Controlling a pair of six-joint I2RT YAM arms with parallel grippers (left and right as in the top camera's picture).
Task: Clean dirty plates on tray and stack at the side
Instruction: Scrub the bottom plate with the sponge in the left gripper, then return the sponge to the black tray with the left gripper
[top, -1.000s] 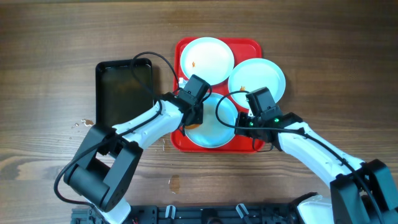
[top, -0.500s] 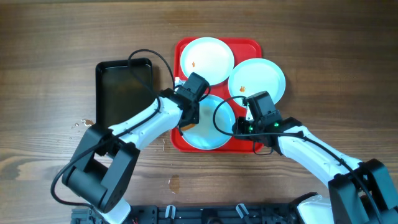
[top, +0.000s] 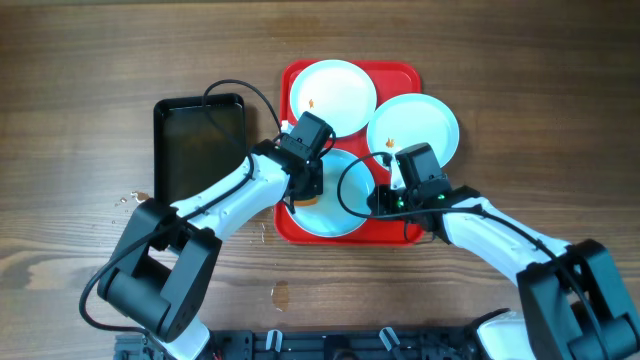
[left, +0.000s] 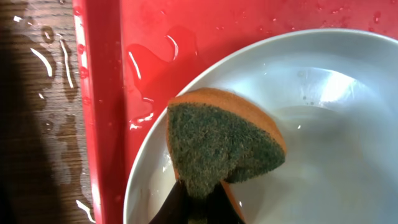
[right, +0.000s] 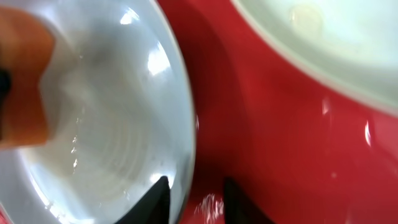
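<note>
Right of the black tray (top: 200, 148), the left gripper (left: 202, 208) is pinching an orange-green sponge (left: 221, 146) on the left side of the near plate (top: 348, 213). This plate is pale blue-white, wet and shiny, and lies in the near half of the red tray (top: 398, 75) at the table's middle. The right gripper (right: 196, 198) has its fingers spread on both sides of this plate's right rim, and toward the far edge the far plate (top: 332, 95) and the right plate (top: 413, 130) each carry a small orange smudge.

table (top: 520, 60): brown wood grain — water drops (top: 128, 198) at left | light: even, soft
</note>
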